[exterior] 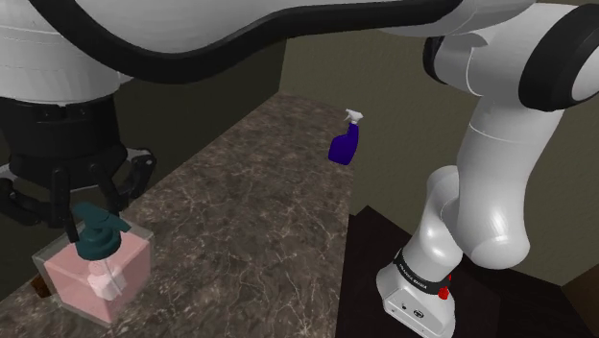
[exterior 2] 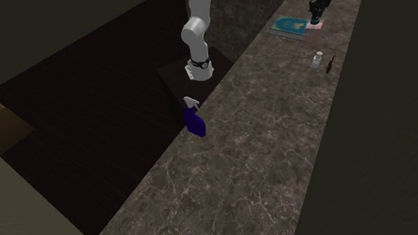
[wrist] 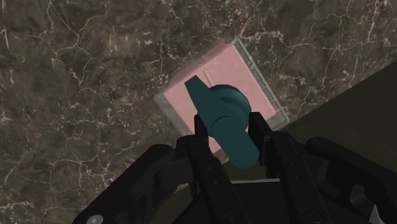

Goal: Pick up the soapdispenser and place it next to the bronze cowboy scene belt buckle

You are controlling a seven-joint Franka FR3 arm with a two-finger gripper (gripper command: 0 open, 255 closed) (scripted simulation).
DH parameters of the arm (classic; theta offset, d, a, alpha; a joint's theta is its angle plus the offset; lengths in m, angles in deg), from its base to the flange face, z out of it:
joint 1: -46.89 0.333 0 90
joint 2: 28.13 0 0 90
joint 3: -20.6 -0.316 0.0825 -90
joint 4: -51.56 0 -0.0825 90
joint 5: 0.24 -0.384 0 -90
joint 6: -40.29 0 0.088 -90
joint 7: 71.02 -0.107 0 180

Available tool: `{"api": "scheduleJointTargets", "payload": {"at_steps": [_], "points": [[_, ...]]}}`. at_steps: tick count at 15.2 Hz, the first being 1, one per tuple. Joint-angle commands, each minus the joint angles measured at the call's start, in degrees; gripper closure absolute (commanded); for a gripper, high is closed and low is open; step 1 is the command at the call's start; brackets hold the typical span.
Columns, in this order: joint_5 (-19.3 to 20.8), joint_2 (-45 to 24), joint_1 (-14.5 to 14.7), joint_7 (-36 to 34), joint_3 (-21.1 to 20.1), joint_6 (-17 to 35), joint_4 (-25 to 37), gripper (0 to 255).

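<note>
The pink soapdispenser (exterior: pixel 96 278), with a teal pump, is held in the air above the dark marble counter (exterior: pixel 250 211) at the lower left of the shoulder view. The black gripper (wrist: pixel 229 124) is directly above it, and its two fingers clasp the pump (one finger at each side). A blue spray bottle (exterior: pixel 344 144) stands well apart, at the counter's edge in the upper middle.

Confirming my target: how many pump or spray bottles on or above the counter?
2: pink soap dispenser in the gripper; blue spray bottle at the counter edge by the stand. Others possibly hidden.
</note>
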Motion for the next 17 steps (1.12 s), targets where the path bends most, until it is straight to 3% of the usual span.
{"api": "scheduleJointTargets", "payload": {"at_steps": [1, 17], "points": [[0.1, 0.0, 0.0, -0.1, 0.0, 1.5, -1.4, 255], [1.2, -2.3, -0.1, -0.9, 0.5, 13.0, -10.8, 255]]}}
